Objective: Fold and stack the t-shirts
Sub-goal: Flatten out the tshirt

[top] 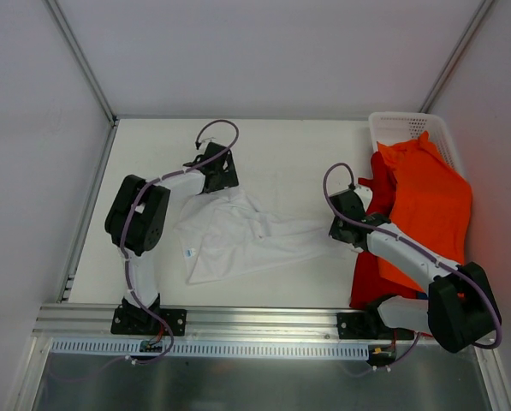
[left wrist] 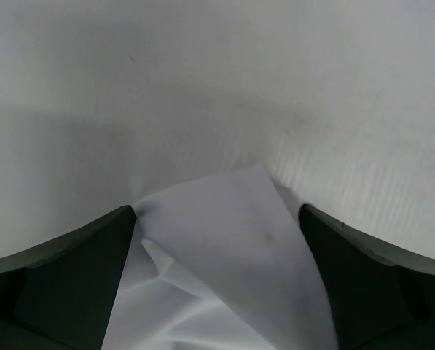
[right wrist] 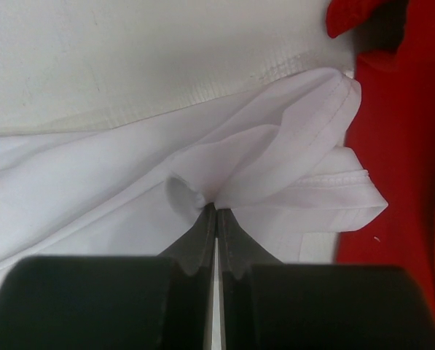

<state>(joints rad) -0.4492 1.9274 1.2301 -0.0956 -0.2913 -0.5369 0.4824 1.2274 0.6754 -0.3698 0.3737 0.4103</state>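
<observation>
White thin cloth t-shirt sprawls on the tabletop, right tool clamped on its edge, left tool spread apart.

No legible txt or nos. are found; a tiny bluish mark, unreadable, is seen at 7 o'clock on white t-shirt.

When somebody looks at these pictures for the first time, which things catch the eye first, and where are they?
The bright orange t-shirt stands out most, draped over the white mesh basket at the far right, the red t-shirt partly under it. On the table lies the crumpled white t-shirt: the right gripper is shut on its right edge, the left gripper open over a far corner.
</observation>
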